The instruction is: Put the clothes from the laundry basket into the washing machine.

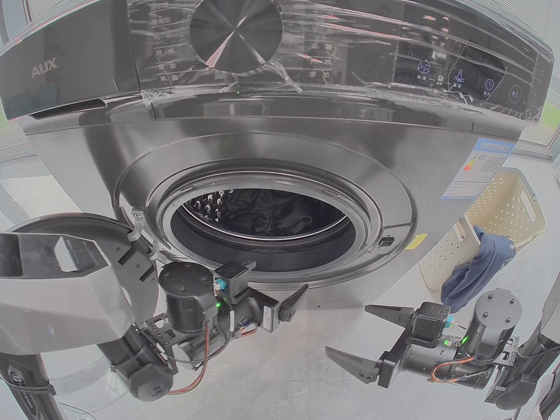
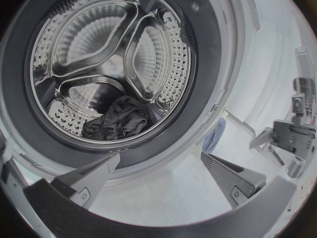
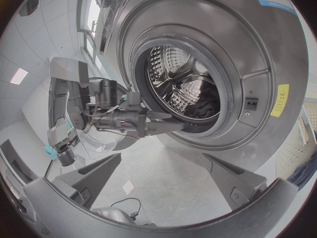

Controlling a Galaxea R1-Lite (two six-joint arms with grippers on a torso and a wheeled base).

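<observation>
Pale tiled floor below. Left gripper (image 2: pixel 159 156) gapes empty toward the washing machine (image 1: pixel 291 147) drum. Right gripper (image 1: pixel 348 329), held low, likewise.

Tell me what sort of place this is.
Probably a laundry room, or a lab set up as one: a front-loading washer with dark clothes inside, a basket beside it with a blue garment, a tiled floor.

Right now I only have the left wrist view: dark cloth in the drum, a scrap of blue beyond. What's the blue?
Observer: A blue garment draped over the laundry basket rim, beside the washing machine on the robot's right.
Operator: Which gripper is closer?
Observer: The right gripper, fingers open and empty, near the basket.
Operator: The door?
Observer: The door is open, swung to the robot's left.
</observation>
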